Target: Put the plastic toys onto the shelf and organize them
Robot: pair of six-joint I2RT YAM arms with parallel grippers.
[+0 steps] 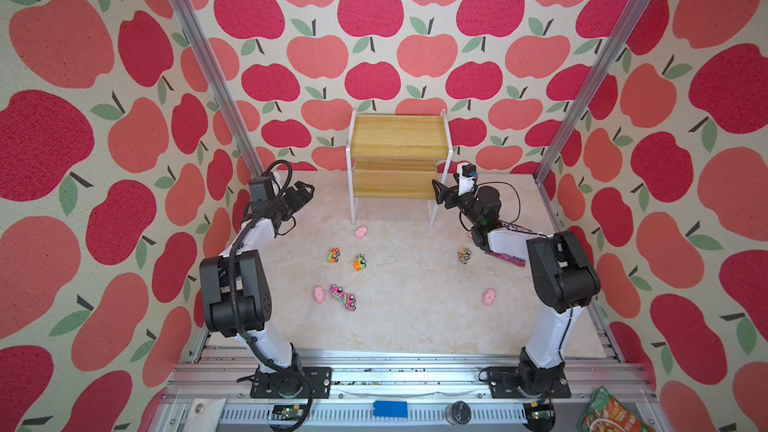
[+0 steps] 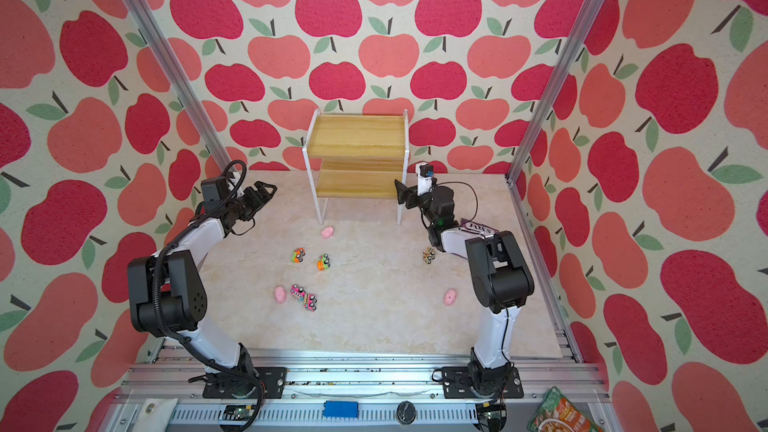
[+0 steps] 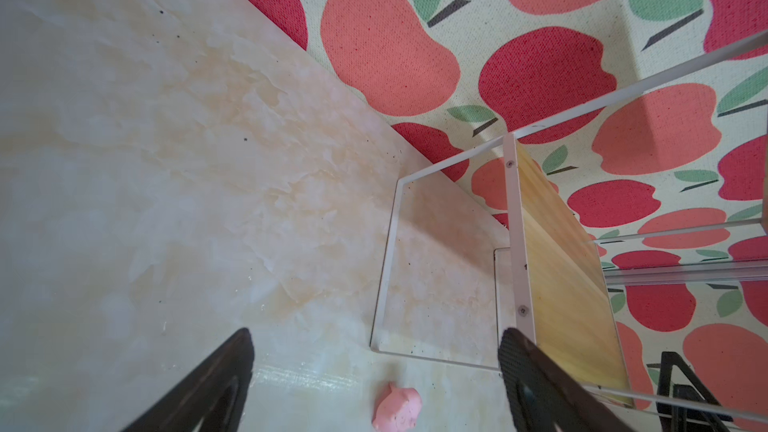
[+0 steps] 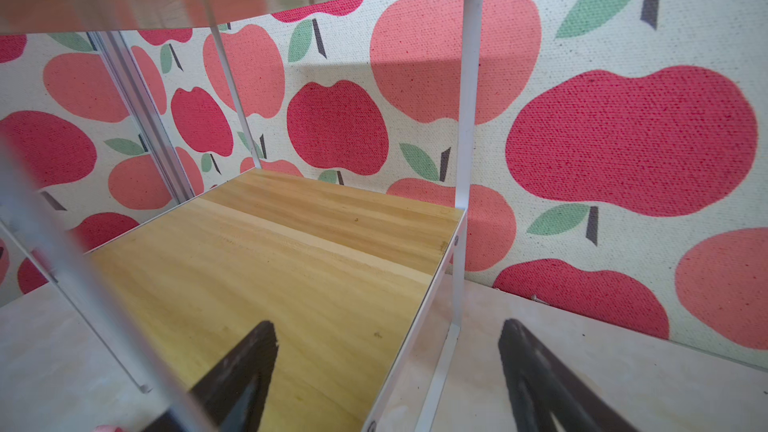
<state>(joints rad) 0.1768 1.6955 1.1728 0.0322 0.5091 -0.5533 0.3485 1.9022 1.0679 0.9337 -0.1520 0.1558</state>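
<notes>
The shelf (image 1: 397, 135) (image 2: 357, 135) stands at the back centre with both wood boards bare. Several tiny multicoloured trucks lie on the marble floor: an orange-green pair (image 1: 333, 255) (image 1: 360, 262), a pink pair (image 1: 343, 297), and a brown one (image 1: 464, 255). Three pink pigs show (image 1: 360, 232) (image 1: 319, 295) (image 1: 489, 297). My left gripper (image 1: 307, 191) (image 3: 375, 332) hovers open to the left of the shelf, with the nearest pig (image 3: 397, 411) below it. My right gripper (image 1: 436, 193) (image 4: 387, 323) is open and empty at the right end of the lower board (image 4: 291, 268).
A purple candy bag (image 1: 509, 259) lies under my right forearm. Aluminium posts (image 1: 232, 89) (image 1: 582, 89) flank the back corners, in front of apple-print walls. On the front rail sit a blue block (image 1: 390, 408) and a green packet (image 1: 615, 413).
</notes>
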